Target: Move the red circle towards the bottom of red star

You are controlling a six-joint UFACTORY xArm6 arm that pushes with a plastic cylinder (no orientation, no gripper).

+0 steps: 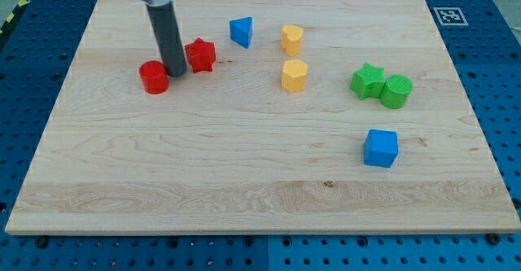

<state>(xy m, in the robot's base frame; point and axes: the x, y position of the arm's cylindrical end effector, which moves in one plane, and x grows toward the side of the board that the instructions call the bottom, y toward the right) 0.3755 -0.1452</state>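
The red circle (154, 77) lies on the wooden board (244, 165) at the view's upper left. The red star (200, 55) sits just to its upper right. My tip (175, 73) stands between them, touching or nearly touching the circle's right side and just left of the star's lower left edge. The rod rises from there toward the view's top.
A blue triangle (241, 32) lies right of the star. Two yellow blocks (292, 39) (294, 75) stand at upper centre. A green star (368, 81) and green cylinder (396, 91) touch at the right. A blue cube (380, 148) sits below them.
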